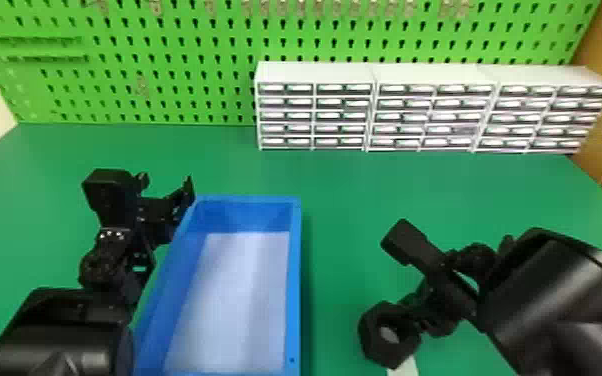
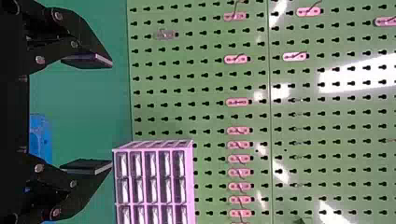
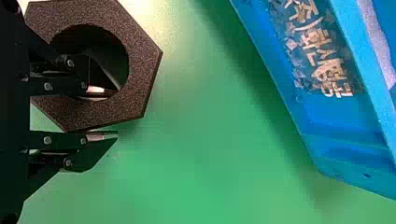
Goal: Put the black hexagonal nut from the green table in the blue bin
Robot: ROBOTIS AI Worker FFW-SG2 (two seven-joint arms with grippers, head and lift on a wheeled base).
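Reading the clock on the head view, with twelve straight ahead of the robot, I have the black nut (image 1: 374, 334) at about three o'clock from the blue bin (image 1: 293, 280), beyond the bin's near-right wall. So the whole move turns on one line: from the nut, the bin's inside lies toward ten o'clock. The bin's long axis runs roughly six to twelve, so I judge a short sideways carry across the right wall is enough.

The nut is already in the right gripper (image 3: 116, 112): one finger goes through the hole, the other lies against the outer edge, and the jaws are narrow around one side of the ring. The hexagonal face is turned toward the head camera; how far the nut clears the green table (image 1: 335, 190) I can't tell. I'd want height before crossing, since the free side of the ring could knock the rim or swing on that one-sided pinch.

The right arm (image 1: 545, 295) is the nearer one to the nut. It comes in from about four o'clock, its wrist at the nut's two o'clock and its fingers leading toward eight.

The left arm (image 1: 60, 335) is parked at the bin's nine o'clock, with the left gripper (image 2: 112, 114) empty and its jaws wide.
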